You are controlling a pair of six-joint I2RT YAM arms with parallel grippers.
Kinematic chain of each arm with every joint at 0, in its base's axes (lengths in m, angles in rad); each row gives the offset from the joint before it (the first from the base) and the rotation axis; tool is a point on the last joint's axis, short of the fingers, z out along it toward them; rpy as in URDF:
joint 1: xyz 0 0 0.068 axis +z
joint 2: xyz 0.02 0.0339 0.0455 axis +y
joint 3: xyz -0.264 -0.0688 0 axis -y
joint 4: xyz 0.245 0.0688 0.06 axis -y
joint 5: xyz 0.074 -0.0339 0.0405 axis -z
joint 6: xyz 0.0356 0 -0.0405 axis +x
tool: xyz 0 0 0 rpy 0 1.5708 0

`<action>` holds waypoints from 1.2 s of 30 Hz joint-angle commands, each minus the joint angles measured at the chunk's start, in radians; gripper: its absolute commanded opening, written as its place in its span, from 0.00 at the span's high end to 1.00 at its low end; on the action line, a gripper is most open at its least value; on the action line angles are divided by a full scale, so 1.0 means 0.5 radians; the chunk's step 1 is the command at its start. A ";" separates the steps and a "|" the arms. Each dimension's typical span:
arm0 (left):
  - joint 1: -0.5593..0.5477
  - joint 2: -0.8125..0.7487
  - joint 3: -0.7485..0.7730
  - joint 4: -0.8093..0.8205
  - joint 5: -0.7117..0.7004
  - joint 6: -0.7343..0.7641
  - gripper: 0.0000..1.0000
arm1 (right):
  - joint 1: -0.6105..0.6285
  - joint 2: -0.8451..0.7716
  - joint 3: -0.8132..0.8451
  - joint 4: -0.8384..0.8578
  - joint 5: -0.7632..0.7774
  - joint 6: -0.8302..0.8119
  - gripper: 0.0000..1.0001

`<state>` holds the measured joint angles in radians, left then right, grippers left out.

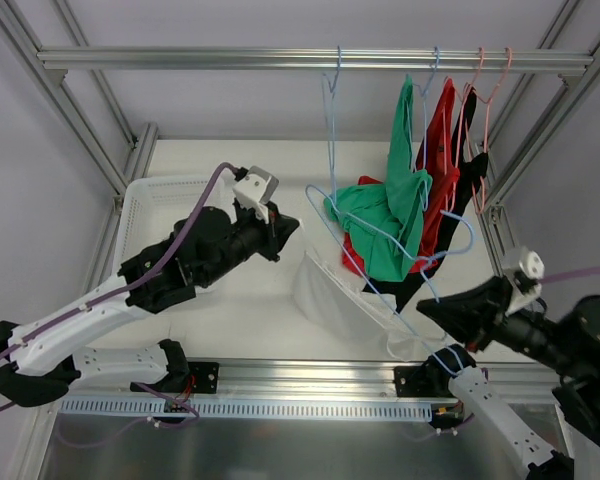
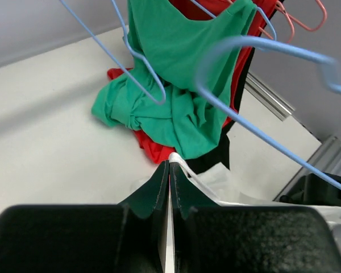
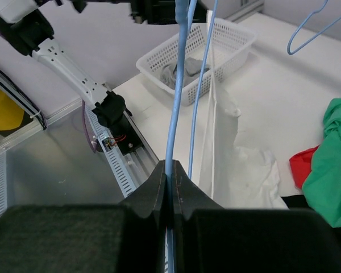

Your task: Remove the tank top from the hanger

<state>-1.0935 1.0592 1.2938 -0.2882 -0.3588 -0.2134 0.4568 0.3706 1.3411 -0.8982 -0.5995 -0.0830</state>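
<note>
The white tank top [image 1: 342, 298] hangs in the air, with one edge drawn up toward my left gripper [image 1: 292, 228]. In the left wrist view that gripper [image 2: 169, 165] is shut on a white strap [image 2: 186, 165] of the tank top [image 2: 234, 183]. A light blue wire hanger [image 1: 380, 293] runs slanting across the top. My right gripper [image 1: 422, 308] is shut on the hanger's wire [image 3: 176, 102], pinched between its fingers [image 3: 170, 165]. White fabric [image 3: 238, 165] hangs along the hanger's second wire.
A green top [image 1: 390, 215], a red one [image 1: 442, 150] and a black one [image 1: 470, 175] hang from hangers on the rail at the back right. An empty blue hanger [image 1: 330, 120] hangs beside them. A white basket [image 1: 145, 195] holding grey cloth stands at the left.
</note>
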 commanded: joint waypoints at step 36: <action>-0.016 -0.173 -0.873 0.135 0.215 -0.365 0.01 | 0.025 0.231 -0.332 0.626 1.159 0.046 1.00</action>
<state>-1.0939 1.0065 0.8169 -0.1913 -0.1783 -0.4118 0.4637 0.4644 1.1324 -0.1436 -0.1379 -0.0486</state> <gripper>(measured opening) 0.984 0.033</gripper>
